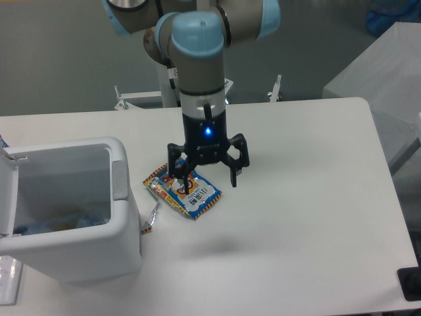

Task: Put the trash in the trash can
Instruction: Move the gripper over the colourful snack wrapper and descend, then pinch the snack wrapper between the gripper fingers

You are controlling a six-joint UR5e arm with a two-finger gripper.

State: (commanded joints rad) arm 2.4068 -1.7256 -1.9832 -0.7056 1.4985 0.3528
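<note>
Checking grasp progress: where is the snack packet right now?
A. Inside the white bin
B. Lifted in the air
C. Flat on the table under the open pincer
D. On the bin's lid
C: the snack packet lies on the table, the open pincer straddling its right part.

Even, fairly bright overhead light with a cool bluish cast covers the white rectangular counter [296, 217]. A faint, diffuse shadow lies on it just right of the white rounded plastic bin [72, 210]. The whole view is soft and slightly grainy.
</note>
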